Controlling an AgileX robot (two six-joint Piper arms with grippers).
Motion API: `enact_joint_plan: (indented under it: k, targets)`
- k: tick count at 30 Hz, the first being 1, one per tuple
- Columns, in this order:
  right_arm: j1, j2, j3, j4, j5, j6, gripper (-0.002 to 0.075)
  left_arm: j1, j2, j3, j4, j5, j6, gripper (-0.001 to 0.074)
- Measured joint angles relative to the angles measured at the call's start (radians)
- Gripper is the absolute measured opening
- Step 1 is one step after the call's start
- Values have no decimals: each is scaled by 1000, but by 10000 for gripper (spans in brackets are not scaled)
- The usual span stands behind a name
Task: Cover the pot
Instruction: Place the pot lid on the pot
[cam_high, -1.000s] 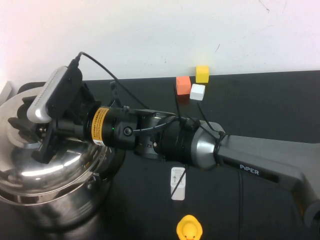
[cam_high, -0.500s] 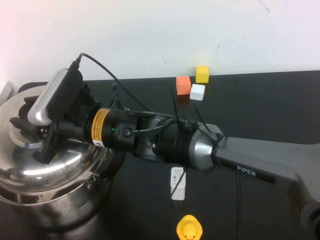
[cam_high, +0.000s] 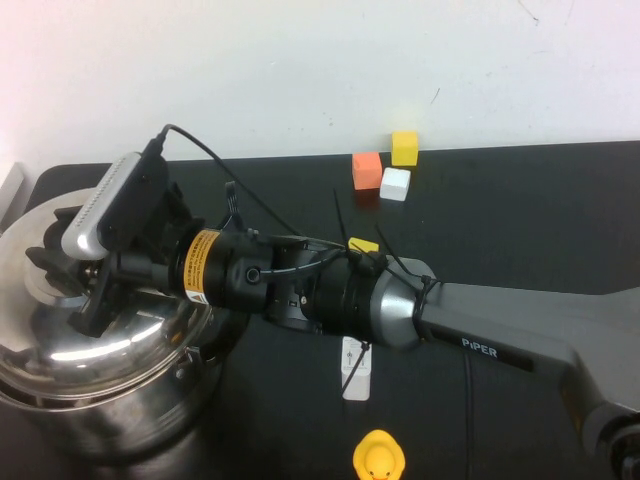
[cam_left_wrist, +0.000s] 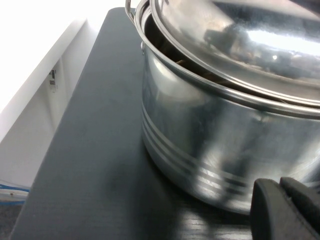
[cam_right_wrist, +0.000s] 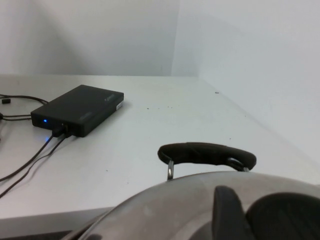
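The large steel pot (cam_high: 120, 425) stands at the table's front left. The domed steel lid (cam_high: 100, 350) lies on its rim. In the left wrist view the lid (cam_left_wrist: 240, 40) sits tilted on the pot (cam_left_wrist: 210, 135), with a gap on one side. My right gripper (cam_high: 55, 275) reaches across from the right and is shut on the lid's black knob (cam_right_wrist: 285, 215). One finger (cam_right_wrist: 227, 215) shows beside the knob, with a black pot handle (cam_right_wrist: 205, 152) beyond. My left gripper (cam_left_wrist: 282, 210) is shut and empty, high above the table beside the pot; it is out of the high view.
Orange (cam_high: 366, 168), yellow (cam_high: 404, 147) and white (cam_high: 395, 184) cubes sit at the back by the wall. A white tag (cam_high: 355, 366) and a yellow rubber duck (cam_high: 378, 457) lie near the front. A black box (cam_right_wrist: 77, 110) with cables lies on the white surface beyond the pot.
My right gripper has moved slightly down and toward the front with the lid, which now sits lower on the pot. The arm's elbow has shifted left.
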Motion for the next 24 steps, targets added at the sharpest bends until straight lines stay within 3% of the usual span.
enact_joint_plan:
  k: [24]
  targets:
    - [0,30,-5,52,-45,35,340,0,0,0,0,0,0,-2]
